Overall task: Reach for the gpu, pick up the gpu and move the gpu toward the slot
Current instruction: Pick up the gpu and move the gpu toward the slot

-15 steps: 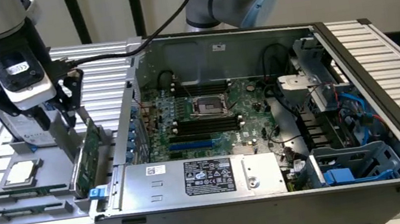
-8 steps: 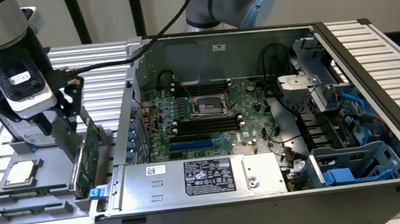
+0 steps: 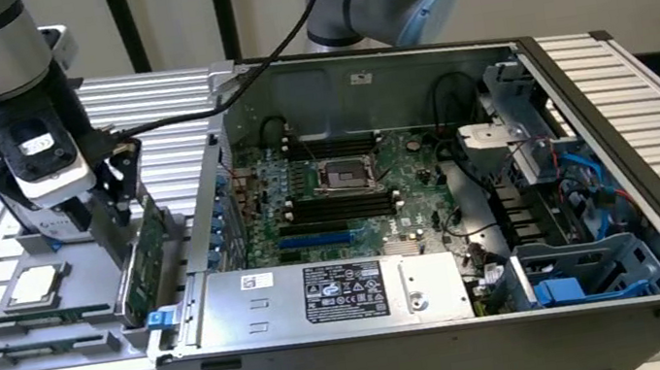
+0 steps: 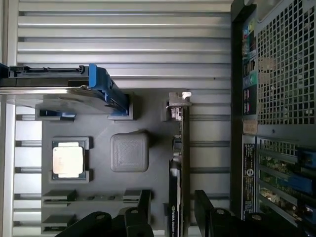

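The robot arm's gripper (image 4: 175,215) hangs over a grey parts tray (image 3: 15,355) on the slatted table (image 3: 631,101), at the exterior view's left of an opened computer case (image 3: 583,304). The gpu (image 3: 151,251), a thin green card, stands on edge in the tray along the side nearest the case, its silver bracket (image 4: 177,101) at one end. In the wrist view the two black fingers (image 4: 144,207) stand apart, one on each side of the card's upper edge, with a visible gap between them and the board; the pincer is released and grasps nothing. The reach looks all but done. The grasp, the lift out of the tray and the carry toward the slot (image 3: 315,241) on the motherboard (image 3: 343,178) inside the case are not yet done. A small square processor chip (image 4: 68,161) and a silver hard drive with blue rails (image 4: 74,89) sit elsewhere in the tray, apart from the fingers.
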`<action>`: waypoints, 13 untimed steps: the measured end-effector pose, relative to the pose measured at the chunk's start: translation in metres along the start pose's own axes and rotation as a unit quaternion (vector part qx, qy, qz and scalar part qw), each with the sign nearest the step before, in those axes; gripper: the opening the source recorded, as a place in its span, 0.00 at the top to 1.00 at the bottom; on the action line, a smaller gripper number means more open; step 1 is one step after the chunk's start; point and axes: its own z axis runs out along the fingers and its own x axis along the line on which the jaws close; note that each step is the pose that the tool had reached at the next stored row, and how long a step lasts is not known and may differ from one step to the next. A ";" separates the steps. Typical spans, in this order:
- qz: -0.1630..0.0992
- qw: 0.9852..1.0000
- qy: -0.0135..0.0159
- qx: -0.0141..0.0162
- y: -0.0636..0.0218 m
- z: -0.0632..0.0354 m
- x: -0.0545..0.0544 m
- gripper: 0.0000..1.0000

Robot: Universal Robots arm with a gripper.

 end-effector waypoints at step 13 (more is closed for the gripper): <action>0.007 1.000 -0.005 0.001 -0.0006 0.0235 0.001 0.52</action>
